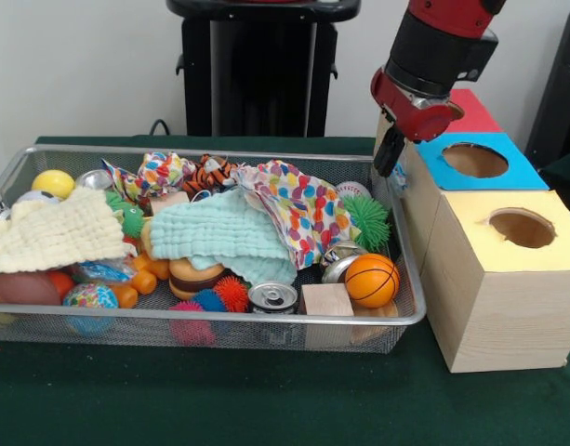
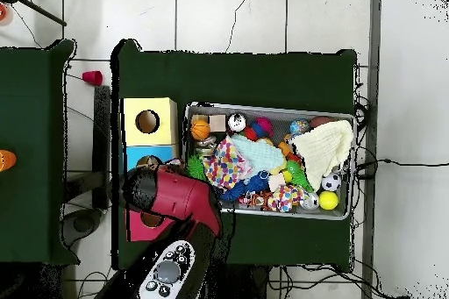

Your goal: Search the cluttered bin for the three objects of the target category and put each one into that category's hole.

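from the front view, a wide silver wire-mesh bin [image 1: 24, 163] sits on a dark green table, heaped with toys: a pale yellow cloth [image 1: 52, 232], a mint green cloth [image 1: 229, 232], a spotted party-coloured cloth [image 1: 303, 209], a small orange basketball [image 1: 371, 279], a silver can [image 1: 272, 297] with a pull-tab, a wooden block [image 1: 326, 300], and a spiky green ball [image 1: 368, 221]. of the target clear plastic bottles, only one likely candidate shows: a crinkled, glinting see-through shape [image 1: 103, 270] behind the spiky green ball at the right end; the others seem buried. such a bottle looks light, thin-walled and slippery, likely to dent, so a gentle pinch across the middle of its body seems best. to the right stand three wooden boxes; each carries a round hole, the blue-topped one between a red-topped box [image 1: 470, 111] and a yellow-topped box [image 1: 508, 269]. the red and black arm comes down from above, its gripper [image 1: 389, 153] hanging over the bin's right end beside the blue box; whether it is spread or pressed together cannot be told, and nothing shows in it. from the overhead view, the arm [image 2: 171, 195] covers most of the blue box, and the bin [image 2: 351, 168] lies to its right. no brand, label or writing can be read in either view.
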Available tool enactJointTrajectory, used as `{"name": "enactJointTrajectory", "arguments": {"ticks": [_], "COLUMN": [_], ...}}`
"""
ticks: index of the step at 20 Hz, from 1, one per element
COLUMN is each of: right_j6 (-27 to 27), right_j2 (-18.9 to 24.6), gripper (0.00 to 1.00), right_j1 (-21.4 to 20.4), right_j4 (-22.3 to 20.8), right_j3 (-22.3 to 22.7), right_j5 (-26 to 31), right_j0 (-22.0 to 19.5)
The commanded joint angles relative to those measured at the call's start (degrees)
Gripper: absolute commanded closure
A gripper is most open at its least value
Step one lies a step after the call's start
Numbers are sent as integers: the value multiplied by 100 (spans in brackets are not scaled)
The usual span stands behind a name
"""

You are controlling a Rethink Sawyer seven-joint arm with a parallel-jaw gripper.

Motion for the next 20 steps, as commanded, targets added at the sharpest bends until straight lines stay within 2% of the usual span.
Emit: {"name": "enactJointTrajectory", "arguments": {"ticks": [1, 6, 10, 14, 19, 20], "right_j6": [401, -48, -553, -737, -646, -538], "right_j2": [643, -5, -118, 25, 292, 411], "gripper": [100, 100, 100, 100, 100, 0], "right_j1": [129, -61, -286, -390, -439, -498], "right_j4": [-43, -549, -962, -1302, -1561, -1614], "right_j3": [2, -672, -1086, -1283, -1275, -1191], "right_j5": [20, 1258, 1880, 2138, 1959, 1876], "right_j0": [-234, -360, -679, -924, -1092, -1145]}}
